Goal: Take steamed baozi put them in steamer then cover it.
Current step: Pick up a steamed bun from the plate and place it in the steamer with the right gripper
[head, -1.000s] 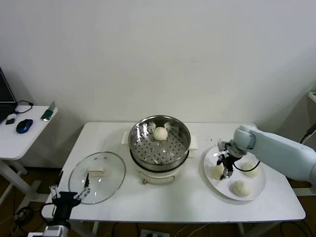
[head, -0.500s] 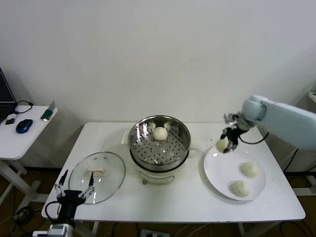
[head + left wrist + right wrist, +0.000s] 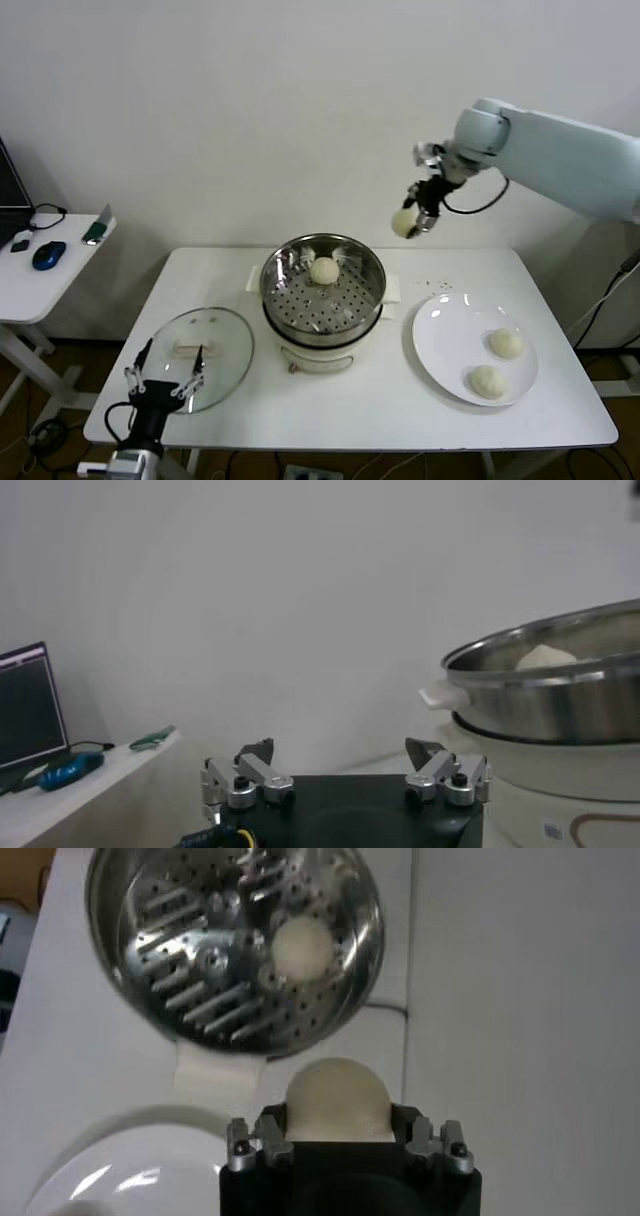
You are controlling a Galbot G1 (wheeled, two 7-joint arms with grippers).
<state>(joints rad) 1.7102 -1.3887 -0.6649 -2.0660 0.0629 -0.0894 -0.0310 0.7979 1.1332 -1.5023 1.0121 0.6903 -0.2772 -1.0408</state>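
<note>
On the white table in the head view, the steamer sits in the middle, near the back edge, and one baozi already lies inside it. High above the table, up and to the right of the steamer, the right gripper is closed around a second baozi. It is not over the steamer yet. Two more buns wait on the white plate near the table's right edge. The cover lies flat by the front left corner. The left gripper hangs just by the table's front edge, close to the cover, with its fingers wide apart and nothing in them.

In the left wrist view, the left gripper's fingers stand spread and empty. The steamer shows from the side, and the top of the bun inside peeks over its rim.

In the right wrist view, the right gripper is squeezing its bun from both sides. The steamer is down below and off to one side, with the first bun on its holey floor.

So it looks like one bun is done, one is on its way, and two are left. The cover has not gone on yet.
</note>
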